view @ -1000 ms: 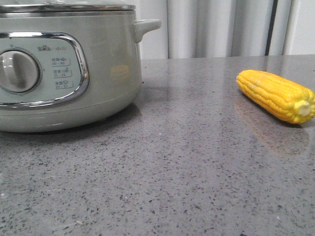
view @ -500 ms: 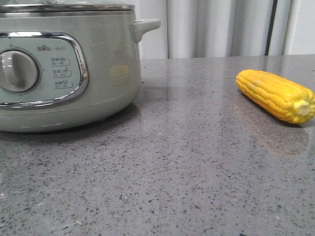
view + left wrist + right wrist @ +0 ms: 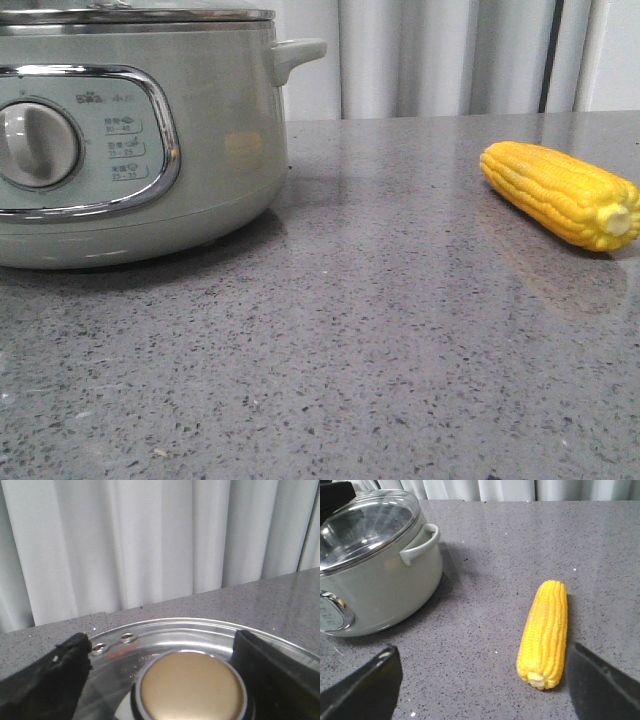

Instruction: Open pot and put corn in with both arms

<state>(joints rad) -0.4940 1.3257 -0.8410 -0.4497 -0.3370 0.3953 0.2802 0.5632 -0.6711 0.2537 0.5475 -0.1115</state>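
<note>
Pale pleated curtains point(image 3: 440, 55) hang behind a speckled grey stone countertop point(image 3: 380, 340).

In the left wrist view, the left gripper point(image 3: 165, 680) has its black angular fingers point(image 3: 47, 680) spread wide, one on each side of a round gold-toned knob point(image 3: 192, 687) on the clear glass lid point(image 3: 165, 632) with a metal rim; the fingers are apart from the knob and hold nothing.

In the right wrist view, the right gripper point(image 3: 485, 685) also stands wide open, its black fingers point(image 3: 365, 685) flanking the bright yellow corn cob point(image 3: 545, 632), which lies flat on the countertop with its pale stub end toward the camera, untouched by either finger.

In the front view, the large pale sage-green round electric pot point(image 3: 140, 140), with chrome-framed control panel and grey-white dial point(image 3: 38, 145), sits at about 10 o'clock with its lid on. The cob point(image 3: 560, 195) rests at about 3 o'clock, well apart from the pot, and no gripper shows there.
</note>
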